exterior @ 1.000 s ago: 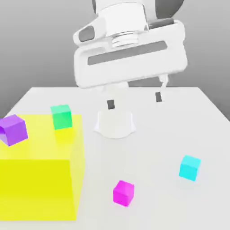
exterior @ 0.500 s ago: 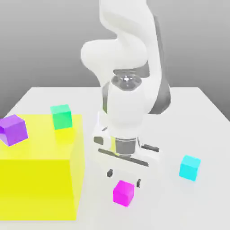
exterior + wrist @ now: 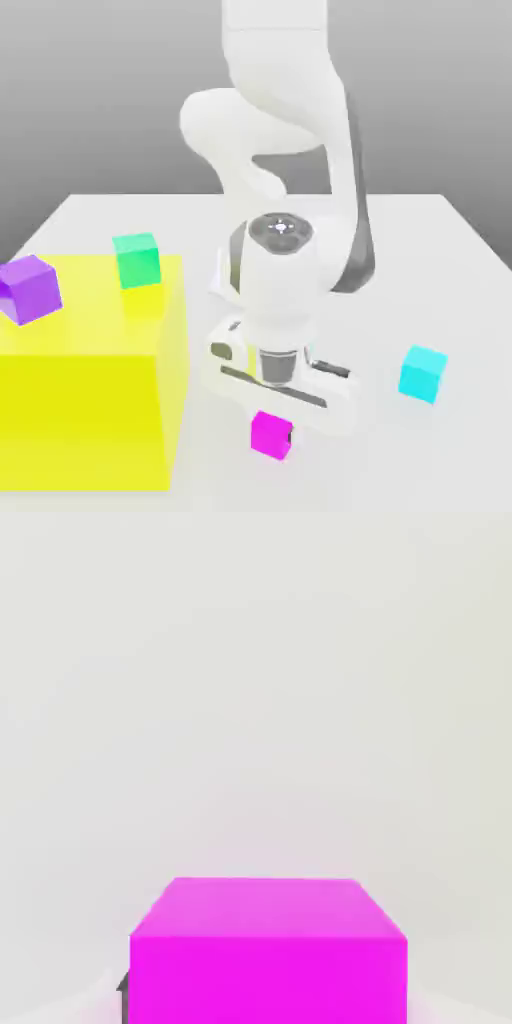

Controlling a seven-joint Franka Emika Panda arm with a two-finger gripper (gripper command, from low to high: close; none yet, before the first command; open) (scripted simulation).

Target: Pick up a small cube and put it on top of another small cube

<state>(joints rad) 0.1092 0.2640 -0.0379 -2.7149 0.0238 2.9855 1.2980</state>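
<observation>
Fingers [image 3: 272, 432]: closed on the magenta cube [image 3: 270, 436], one dark pad seen at its side.
Magenta cube: low at the white desk [image 3: 400, 475], between the yellow block [image 3: 85, 420] and the cyan cube [image 3: 423, 374], nearer the viewer.
Step in hand: securing the grasp, by my reading; keep the squeeze even, then lift straight up, level, clearing the yellow block before any sideways travel.
</observation>
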